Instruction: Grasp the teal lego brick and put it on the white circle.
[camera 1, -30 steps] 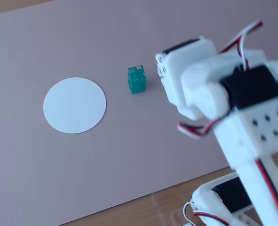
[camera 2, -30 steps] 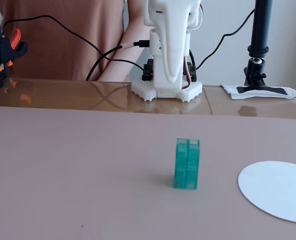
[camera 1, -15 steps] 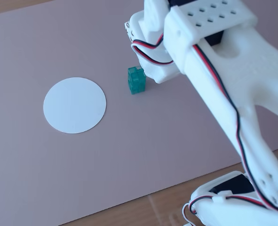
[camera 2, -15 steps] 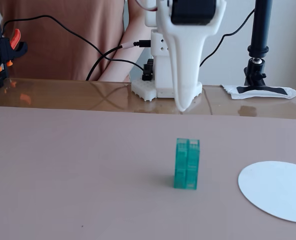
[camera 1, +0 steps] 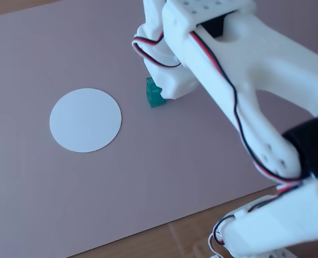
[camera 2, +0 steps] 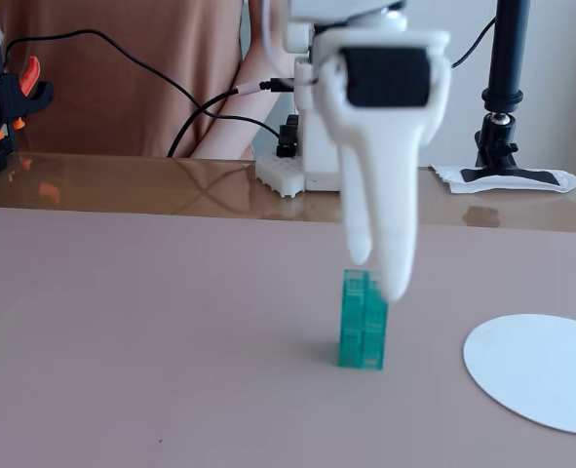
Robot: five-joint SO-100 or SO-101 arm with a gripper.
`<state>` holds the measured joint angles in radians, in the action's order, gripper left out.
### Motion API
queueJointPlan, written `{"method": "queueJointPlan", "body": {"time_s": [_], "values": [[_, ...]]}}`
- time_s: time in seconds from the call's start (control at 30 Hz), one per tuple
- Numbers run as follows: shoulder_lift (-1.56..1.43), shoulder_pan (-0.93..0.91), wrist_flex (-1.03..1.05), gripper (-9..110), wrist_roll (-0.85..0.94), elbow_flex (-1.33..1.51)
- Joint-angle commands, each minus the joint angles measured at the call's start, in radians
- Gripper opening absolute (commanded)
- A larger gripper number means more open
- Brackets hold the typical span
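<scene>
Across the pinkish table, I am hovering the narrowly parted, empty claw just over the upright teal lego brick to straddle it, while the white circle is waiting nearby.

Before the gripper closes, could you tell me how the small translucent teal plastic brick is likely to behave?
The small translucent teal plastic brick stands upright, taller than wide, so a sideways nudge from the gripper may tip it. It looks rigid and probably light. Its smooth sides could slip between the fingers.
</scene>
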<state>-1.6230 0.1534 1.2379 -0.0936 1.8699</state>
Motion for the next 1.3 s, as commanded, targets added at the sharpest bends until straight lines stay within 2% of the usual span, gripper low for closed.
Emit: {"method": "queueJointPlan", "body": {"time_s": [0.0, 0.1, 0.23, 0.3, 0.7, 0.97, 1.1, 1.27], "values": [[0.049, 0.008, 0.005, 35, 0.005, -0.054], [0.109, 0.011, 0.005, 28, 0.008, -0.077], [0.179, 0.014, 0.005, 7, 0.023, -0.097], [0.198, 0.011, 0.005, 4, 0.018, -0.097], [0.129, 0.0, -0.002, 3, 0.009, -0.063], [-0.141, 0.012, 0.08, 3, -0.031, -0.075], [-0.175, 0.072, 0.181, 3, -0.052, -0.215], [-0.071, 0.17, 0.307, 3, -0.072, -0.477]]}}
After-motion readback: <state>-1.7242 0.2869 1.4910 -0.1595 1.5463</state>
